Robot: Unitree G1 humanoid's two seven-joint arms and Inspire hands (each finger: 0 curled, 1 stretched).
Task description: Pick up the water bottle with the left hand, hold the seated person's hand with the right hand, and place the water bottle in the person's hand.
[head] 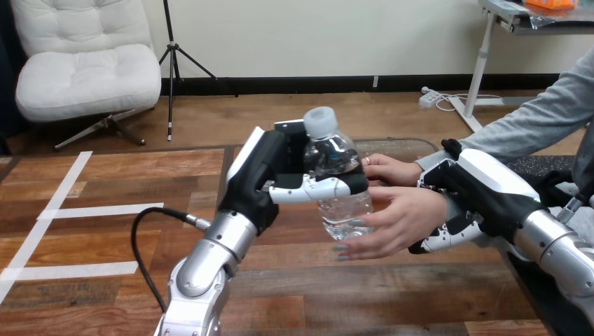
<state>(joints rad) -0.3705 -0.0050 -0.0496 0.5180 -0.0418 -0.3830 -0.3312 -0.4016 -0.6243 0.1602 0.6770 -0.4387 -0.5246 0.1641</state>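
— Where is the water bottle?

— The water bottle [329,154] is at the centre of the head view, roughly upright with its cap at 12 o'clock, lifted clear of the surface [392,294]. The left robot hand [263,182] grips it from 9 o'clock, with a white finger wrapped across the front of its middle.

— And the person?

— The person's nearer hand [399,220] is at 4 o'clock from the bottle, palm open toward it, fingertips touching its lower part. The person's farther hand [389,169] lies at 3 o'clock from the bottle, just behind it. Whether those two touch cannot be told.

— What of the other arm?

— The right robot hand [483,189] is at 3 o'clock in the view. It is closed round the wrist [438,203] of the nearer hand, black at the top and with its fingers curled beneath.
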